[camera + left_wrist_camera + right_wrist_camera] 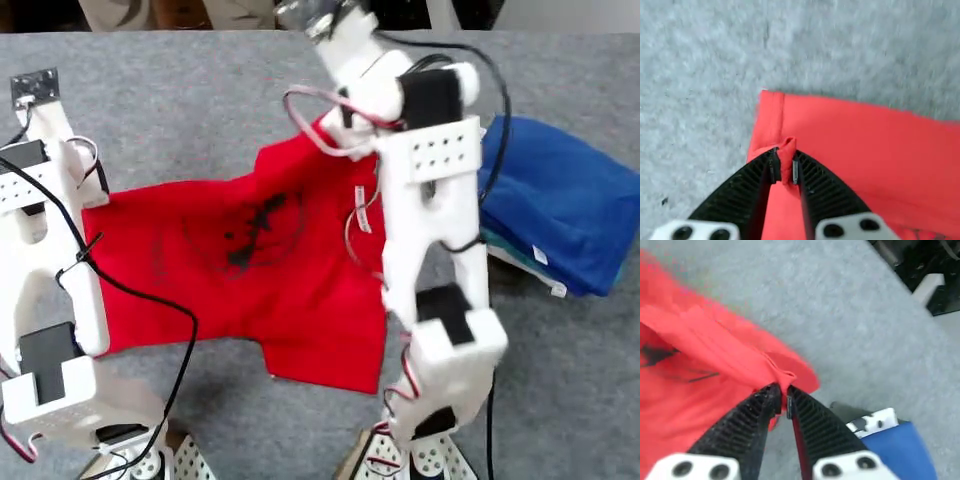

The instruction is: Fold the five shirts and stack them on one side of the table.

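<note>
Red shirt (250, 260) lay spread on the table (200, 100), blue stack (560, 210) just beside it. Left gripper (785, 172) and right gripper (782, 402) each pinched only a thin hem fold; uneven pull could slip one out and skew the fold.

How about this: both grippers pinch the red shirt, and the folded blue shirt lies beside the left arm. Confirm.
Wrong side: the high view shows the blue shirt beside the right arm. The left gripper and right gripper do pinch the red shirt.
</note>
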Robot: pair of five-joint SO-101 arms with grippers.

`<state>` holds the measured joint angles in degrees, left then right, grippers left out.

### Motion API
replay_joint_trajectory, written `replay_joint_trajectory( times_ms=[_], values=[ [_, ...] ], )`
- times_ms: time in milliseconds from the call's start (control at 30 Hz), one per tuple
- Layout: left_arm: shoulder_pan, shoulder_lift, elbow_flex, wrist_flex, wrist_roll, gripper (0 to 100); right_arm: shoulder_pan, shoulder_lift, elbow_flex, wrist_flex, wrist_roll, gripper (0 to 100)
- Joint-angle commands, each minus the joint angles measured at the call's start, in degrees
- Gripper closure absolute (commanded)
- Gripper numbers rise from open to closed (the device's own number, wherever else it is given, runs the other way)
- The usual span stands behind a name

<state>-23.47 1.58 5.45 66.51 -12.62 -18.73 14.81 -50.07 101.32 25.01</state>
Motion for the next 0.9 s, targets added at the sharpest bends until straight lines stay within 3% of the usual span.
replay_joint_trajectory(
  times_ms=[0,133,233,433,600,867],
  values=[
    [-0.6,-4.6,2.4,0.8,-2.3,98,-2.9,-13.2,14.8,-1.0,0.3,99.5],
    [0.9,-14.5,9.4,2.3,-3.5,98,-2.2,-26.8,36.0,-9.7,0.2,99.5],
    [1.2,-20.0,15.4,-0.9,-3.4,98,-1.0,-36.5,52.4,-15.3,0.4,99.5],
    [-0.2,-20.4,22.1,-2.4,-3.4,98,-0.1,-56.1,79.5,-20.0,0.4,99.5],
    [-3.4,-20.4,24.2,-1.1,-3.8,98,0.0,-68.7,91.6,-19.6,0.9,99.5],
    [-4.0,-20.4,24.9,4.7,-7.8,98,2.8,-74.9,99.8,-16.9,10.4,99.5]
  ],
)
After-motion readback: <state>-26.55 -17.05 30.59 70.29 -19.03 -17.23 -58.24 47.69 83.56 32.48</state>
